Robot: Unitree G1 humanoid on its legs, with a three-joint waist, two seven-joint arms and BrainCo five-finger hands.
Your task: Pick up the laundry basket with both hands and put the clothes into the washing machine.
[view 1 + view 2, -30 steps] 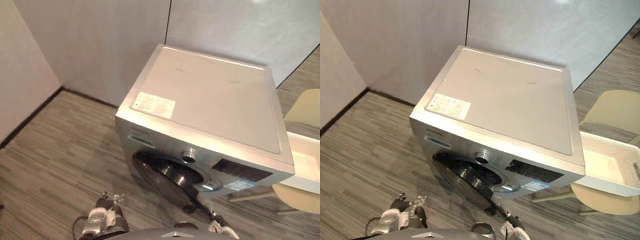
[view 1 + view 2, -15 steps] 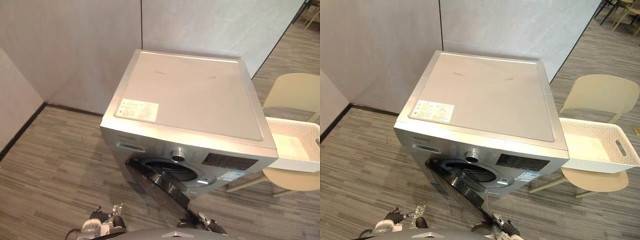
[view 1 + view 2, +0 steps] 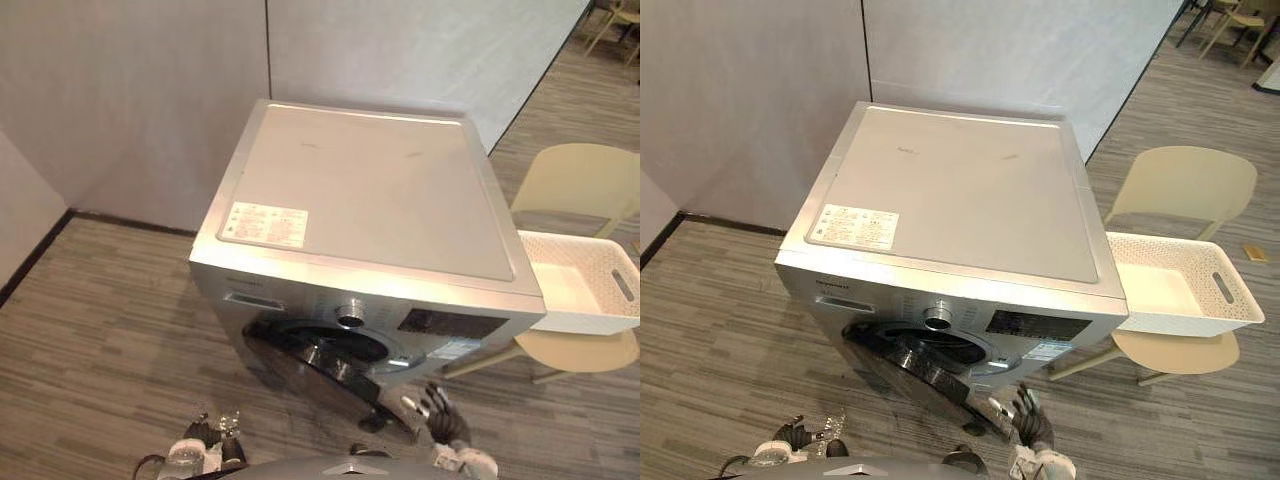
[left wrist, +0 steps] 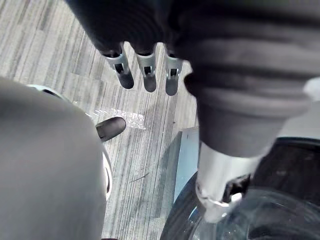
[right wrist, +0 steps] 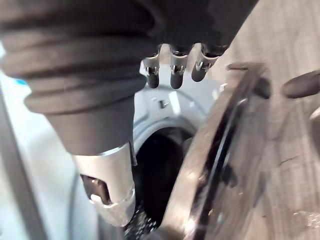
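Observation:
A white perforated laundry basket [image 3: 1175,322] stands on a cream chair [image 3: 1185,185] just right of the silver washing machine [image 3: 370,190]. I cannot make out clothes inside it. The machine's round dark glass door [image 3: 320,365] hangs open towards me, showing the drum opening [image 5: 160,175]. My right hand [image 3: 440,420] is raised just in front of the door's right edge, fingers [image 5: 175,70] straight and holding nothing. Low beside the machine's left front, my left hand [image 3: 205,445] hangs over the floor with straight fingers [image 4: 145,75], also holding nothing. Both hands are well away from the basket.
Grey wood-pattern floor [image 3: 90,340] spreads left of the machine and in front of it. Pale walls [image 3: 140,90] stand close behind and to the left. More chairs [image 3: 1230,20] stand far back on the right.
The camera has swung right, bringing the basket and chair fully into view. My right hand has risen beside the open door.

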